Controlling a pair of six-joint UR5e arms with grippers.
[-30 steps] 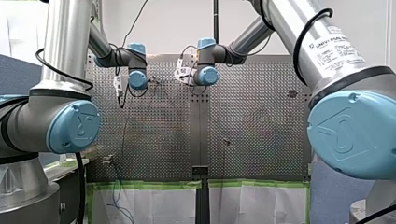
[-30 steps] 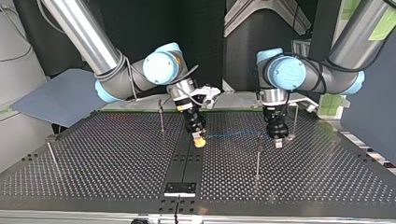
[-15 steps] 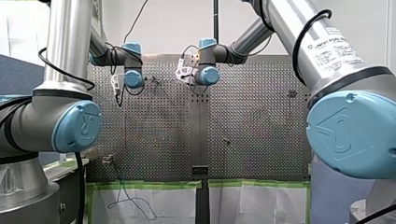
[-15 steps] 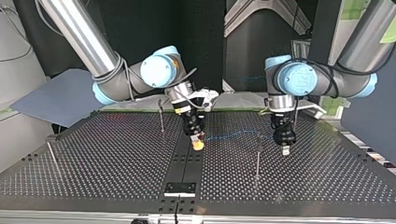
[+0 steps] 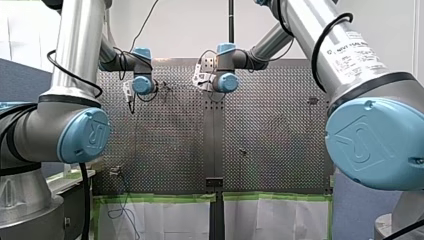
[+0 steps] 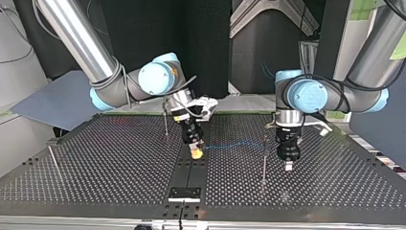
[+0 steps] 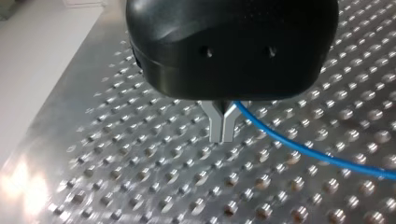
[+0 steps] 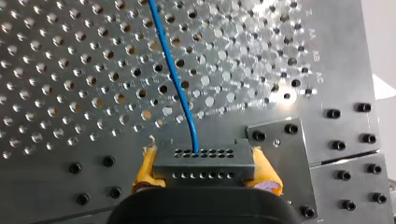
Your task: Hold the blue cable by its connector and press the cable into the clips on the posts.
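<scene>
Right wrist view first: my right gripper (image 8: 204, 175) has its yellow pads (image 8: 148, 169) clamped on either side of the dark connector (image 8: 203, 157), which sits square between them. The blue cable (image 8: 175, 80) leaves the middle of the connector and runs out ahead over the perforated table (image 8: 70, 70).

On the left wrist view, my left gripper (image 7: 222, 125) has its metal fingers (image 7: 215, 122) pressed together. The cable comes out right at their root and trails off to one side. It looks pinched there, though the gripper body hides the actual contact.

From the top view both grippers hang low over the table with the cable strung between them. The nearest post (image 6: 264, 160) stands between the two, just beside my left gripper. Its clip is too small to make out, so I can't tell if the cable is in it yet.

My take: this is the line-up-and-seat part. I'd want the stretch between the grippers taut but not tugging the connector. I'd bring it right over the clip's mouth, then lower both ends together so it goes in level. Slack would let it slide past the post, and too much tension could drag the connector out of the pads.
</scene>
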